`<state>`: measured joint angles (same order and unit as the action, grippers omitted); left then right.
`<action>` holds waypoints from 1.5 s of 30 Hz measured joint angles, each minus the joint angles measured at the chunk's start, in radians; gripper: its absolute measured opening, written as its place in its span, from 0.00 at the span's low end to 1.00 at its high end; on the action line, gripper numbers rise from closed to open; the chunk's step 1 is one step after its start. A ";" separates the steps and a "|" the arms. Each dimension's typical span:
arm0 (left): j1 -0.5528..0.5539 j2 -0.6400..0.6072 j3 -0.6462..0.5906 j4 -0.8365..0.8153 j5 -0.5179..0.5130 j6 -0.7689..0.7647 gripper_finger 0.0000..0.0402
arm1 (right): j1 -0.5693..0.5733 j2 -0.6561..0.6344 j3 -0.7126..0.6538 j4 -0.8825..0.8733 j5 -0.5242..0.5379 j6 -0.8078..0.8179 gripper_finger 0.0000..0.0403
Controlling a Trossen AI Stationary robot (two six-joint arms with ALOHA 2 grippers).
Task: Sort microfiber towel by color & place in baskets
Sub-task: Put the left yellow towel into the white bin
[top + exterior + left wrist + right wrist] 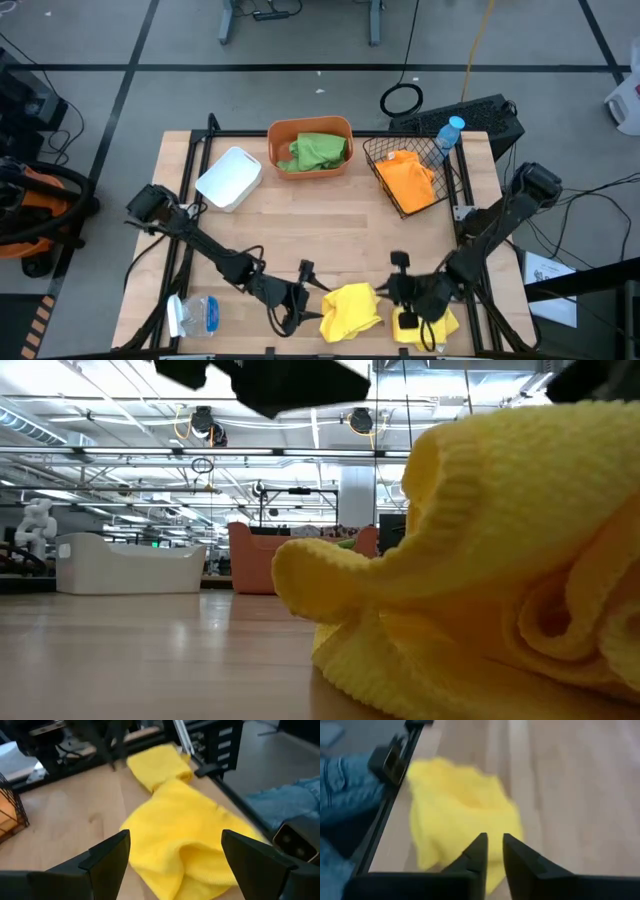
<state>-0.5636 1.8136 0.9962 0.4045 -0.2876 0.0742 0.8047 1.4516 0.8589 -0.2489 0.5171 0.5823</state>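
Note:
Two bright yellow towels lie near the table's near edge: a larger bunched one [350,308] [185,835] [480,560] and a smaller one [428,325] [160,765] to its right. My left gripper [306,296] [175,847] is open, just left of the larger towel, its fingers held well above the table. My right gripper [402,275] [495,842] hovers between the two towels, its fingers almost together. A green towel [318,150] lies in the orange tub [275,135], and an orange towel [410,178] lies in the black mesh basket [385,150]. The white tub [230,178] holds nothing that shows.
A clear bottle with a blue cap [448,135] stands by the mesh basket at the far right. Another clear bottle [198,315] lies at the near left corner. Bare wood spans the table's middle. Blue denim [345,790] shows beyond the near edge rail.

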 joint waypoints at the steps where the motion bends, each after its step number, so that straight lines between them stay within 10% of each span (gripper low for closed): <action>1: 0.000 0.008 0.000 -0.001 0.000 0.000 0.78 | 0.014 0.024 0.000 0.007 0.000 0.008 0.14; 18: 0.012 0.050 0.000 -0.001 0.004 -0.043 0.71 | 0.096 0.287 0.000 0.276 0.077 -0.362 0.73; 31: 0.013 0.050 0.000 -0.002 0.004 -0.043 0.71 | 0.027 0.347 0.000 0.360 0.053 -0.437 0.52; 45: 0.013 0.050 0.000 -0.028 0.003 -0.043 0.71 | -0.101 0.409 0.000 0.394 -0.071 -0.430 0.02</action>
<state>-0.5510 1.8633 0.9958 0.3761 -0.2849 0.0313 0.7037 1.8610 0.8593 0.1449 0.4460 0.1522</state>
